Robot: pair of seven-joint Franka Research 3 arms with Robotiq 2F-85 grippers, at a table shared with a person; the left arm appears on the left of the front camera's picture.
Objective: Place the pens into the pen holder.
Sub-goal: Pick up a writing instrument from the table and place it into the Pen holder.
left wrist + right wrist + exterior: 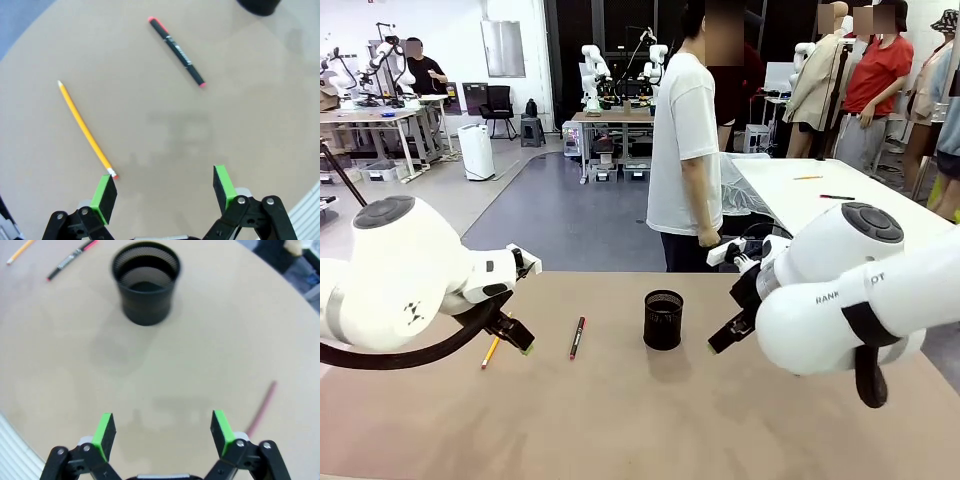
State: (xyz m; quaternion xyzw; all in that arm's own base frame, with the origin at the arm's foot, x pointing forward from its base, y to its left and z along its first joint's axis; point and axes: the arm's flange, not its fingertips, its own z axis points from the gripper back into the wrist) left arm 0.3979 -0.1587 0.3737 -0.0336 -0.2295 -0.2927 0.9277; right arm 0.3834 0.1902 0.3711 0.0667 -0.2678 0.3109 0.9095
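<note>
Left pincer [165, 192] released, jaws wide, hanging low over the table [620, 430] with nothing between the pads. Yellow pencil [85, 129] lies flat, its eraser end just beside one green pad [105, 192], point aimed away from the pincer. Next along, the black pen with red ends [577, 338] lies flat too, apart from the pencil, between it and the pen holder [663, 320]. Holder stands upright near the table's middle; from the right wrist view its inside looks dark and bare, no pen in it as far as can be told. Right pincer [162, 434] released as well, jaws spread, empty, facing the holder from some way off. Reddish-pink pen [262, 409] lies flat on the table close by that pincer's one side, well apart from the holder. Judgement: task not begun in effect. All three pens lie on the table, none gripped, all three left to lift and drop in. The pencil seems the nearest first pick for the left pincer, the pink pen for the right.
</note>
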